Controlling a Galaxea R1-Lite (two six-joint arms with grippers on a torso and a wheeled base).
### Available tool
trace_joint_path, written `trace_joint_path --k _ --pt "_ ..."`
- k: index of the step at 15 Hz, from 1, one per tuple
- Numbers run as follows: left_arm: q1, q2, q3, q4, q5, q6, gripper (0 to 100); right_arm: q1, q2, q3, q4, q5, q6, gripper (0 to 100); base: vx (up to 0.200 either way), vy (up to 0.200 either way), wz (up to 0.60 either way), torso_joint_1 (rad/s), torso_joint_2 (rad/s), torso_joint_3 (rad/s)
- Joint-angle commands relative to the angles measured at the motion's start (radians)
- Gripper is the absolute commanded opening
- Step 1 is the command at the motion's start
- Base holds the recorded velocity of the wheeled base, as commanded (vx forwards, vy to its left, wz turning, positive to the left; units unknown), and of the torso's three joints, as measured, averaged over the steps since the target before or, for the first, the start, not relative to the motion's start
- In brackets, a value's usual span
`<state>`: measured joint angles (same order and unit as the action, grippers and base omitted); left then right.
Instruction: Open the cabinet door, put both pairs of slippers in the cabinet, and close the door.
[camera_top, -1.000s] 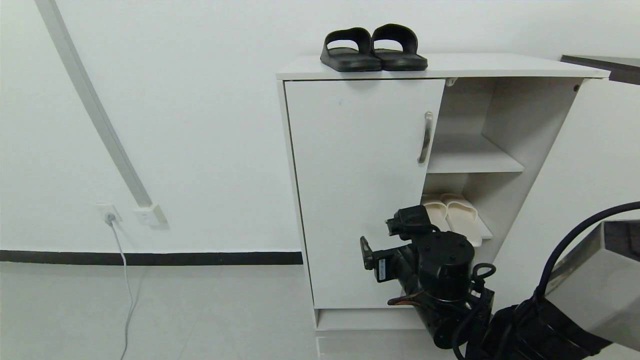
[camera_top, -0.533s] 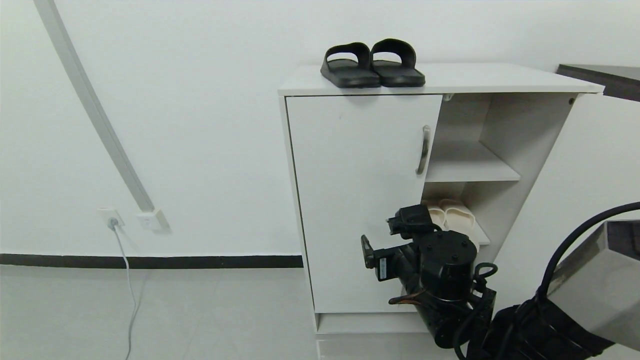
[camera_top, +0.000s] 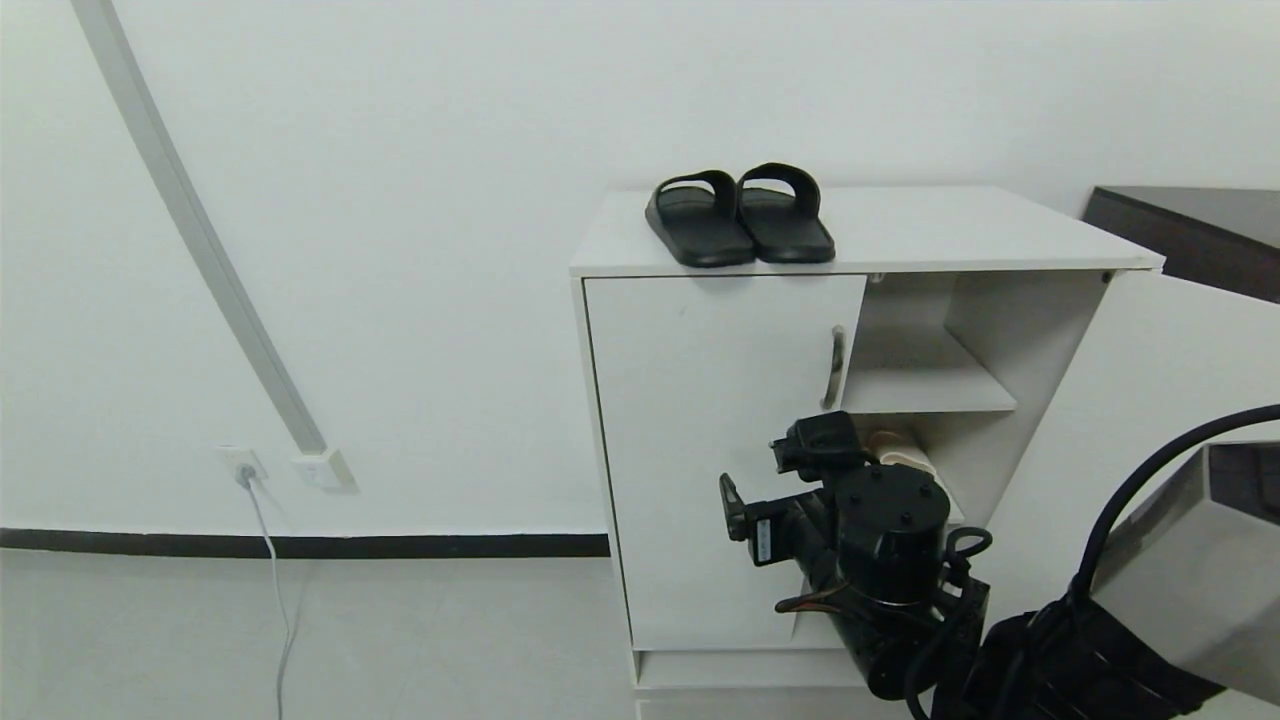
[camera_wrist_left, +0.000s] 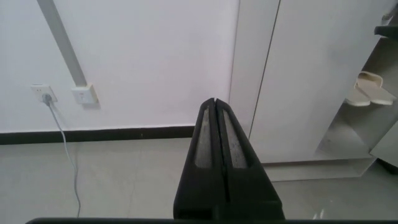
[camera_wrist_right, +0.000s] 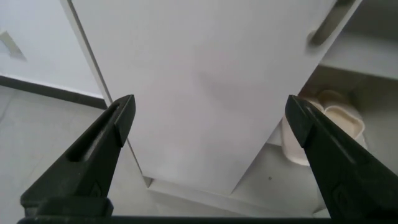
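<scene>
Head view: white wooden cabinet (camera_top: 930, 228), right side standing open, left door (camera_top: 720, 450) shut. Black rubber slide slippers (camera_top: 740, 215), one pair, on cabinet top. Cream foam slippers (camera_top: 897, 450), one pair, on the cabinet's lower shelf, partly hidden.

Left wrist view: left gripper (camera_wrist_left: 214, 111), fingers pressed together, empty, facing the cabinet's left side.

Right wrist view: right gripper (camera_wrist_right: 209, 107), fingers spread wide, empty, facing the cabinet's left door.

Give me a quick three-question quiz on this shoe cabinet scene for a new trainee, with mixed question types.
1. True or false: the black slippers lie inside the cabinet.
2. Which gripper is open? A. left gripper B. right gripper
3. Short answer: which pair is already inside?
Key: 1 false, they sit on top; 2 B; 3 the cream slippers.
</scene>
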<state>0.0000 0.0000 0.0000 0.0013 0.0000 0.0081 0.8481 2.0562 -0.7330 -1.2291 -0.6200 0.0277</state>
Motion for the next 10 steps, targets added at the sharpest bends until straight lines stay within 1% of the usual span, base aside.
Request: trace_joint_path --k 1,7,10 --pt "0.0 0.002 0.0 0.0 0.0 0.0 0 0.0 0.001 0.0 -0.001 0.0 0.0 100 0.0 0.0 0.0 0.149 -0.46 -0.334" --pt "0.0 0.002 0.0 0.0 0.0 0.001 0 0.0 0.001 0.0 -0.001 0.0 0.0 100 0.0 0.0 0.0 0.168 -0.49 -0.324" --pt "0.0 0.002 0.0 0.0 -0.002 0.001 0 0.0 0.001 0.0 -0.001 0.0 0.0 100 0.0 0.0 0.0 0.203 -0.51 -0.325"
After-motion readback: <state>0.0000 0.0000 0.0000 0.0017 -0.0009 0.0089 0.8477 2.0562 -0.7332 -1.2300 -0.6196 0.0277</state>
